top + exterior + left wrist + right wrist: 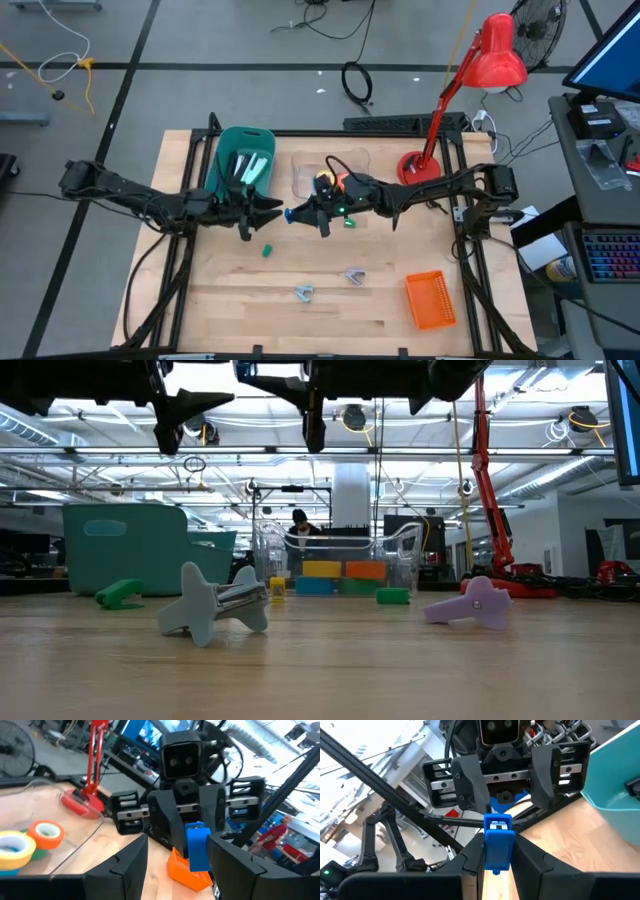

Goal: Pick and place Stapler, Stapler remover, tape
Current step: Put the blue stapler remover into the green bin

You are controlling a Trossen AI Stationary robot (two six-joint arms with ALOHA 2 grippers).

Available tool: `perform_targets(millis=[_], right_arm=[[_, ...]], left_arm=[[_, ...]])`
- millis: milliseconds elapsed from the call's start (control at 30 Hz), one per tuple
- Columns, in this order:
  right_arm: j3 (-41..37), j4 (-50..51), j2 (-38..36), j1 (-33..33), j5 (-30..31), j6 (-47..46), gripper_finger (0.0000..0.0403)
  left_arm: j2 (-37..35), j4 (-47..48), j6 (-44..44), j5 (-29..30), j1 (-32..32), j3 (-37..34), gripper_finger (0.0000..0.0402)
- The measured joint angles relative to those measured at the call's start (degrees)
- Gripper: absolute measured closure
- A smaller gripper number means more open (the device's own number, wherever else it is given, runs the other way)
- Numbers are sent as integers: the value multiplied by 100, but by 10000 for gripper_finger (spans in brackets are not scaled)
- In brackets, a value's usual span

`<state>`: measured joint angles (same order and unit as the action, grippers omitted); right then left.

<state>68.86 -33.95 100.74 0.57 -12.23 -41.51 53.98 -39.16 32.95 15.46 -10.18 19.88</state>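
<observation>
Well above the table's middle, my right gripper point(497, 856) is shut on a small blue stapler point(497, 842), which also shows in the high view point(288, 214). My left gripper point(272, 212) faces it at the same height, open, with its fingers just short of the stapler's free end. Two green staplers point(267, 250) point(350, 222) lie on the tabletop. A grey-blue stapler remover point(215, 605) and a purple one point(470, 603) lie near the front. Tape rolls point(328, 182) sit in a clear tray point(305, 175); a yellow roll point(15, 850) and an orange roll point(47, 832) show in the left wrist view. My right gripper pinches the blue stapler's two sides point(496, 862) between its two fingers. The fingers come in level from the table's right and lie along the stapler. Its free end point(197, 845) sticks out past the fingertips toward my left gripper. It hangs clear of the table.
A teal bin point(245, 160) stands at the back left beside the clear tray. An orange basket point(430, 300) sits at the front right. A red desk lamp point(420, 165) stands at the back right. Bare wood lies at the front left.
</observation>
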Motion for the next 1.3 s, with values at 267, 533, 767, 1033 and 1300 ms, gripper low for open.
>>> perform_targets(millis=[267, 533, 767, 1033, 1300], right_arm=[[-2, -38, -6, 1, -4, -1, 342], [-2, -49, -6, 9, -4, 18, 342], [-2, -51, -6, 50, 3, -3, 342], [-9, -44, -4, 58, 14, -22, 342], [-12, -16, 1, 58, 15, -20, 342]], left_arm=[[18, -115, 216, -195, 168, -2, 197], [13, -183, 420, -349, 214, -2, 197], [15, -173, 518, -348, 215, -3, 197], [261, 153, 369, -448, 395, 334, 197], [435, 18, 675, -809, 545, 345, 197]])
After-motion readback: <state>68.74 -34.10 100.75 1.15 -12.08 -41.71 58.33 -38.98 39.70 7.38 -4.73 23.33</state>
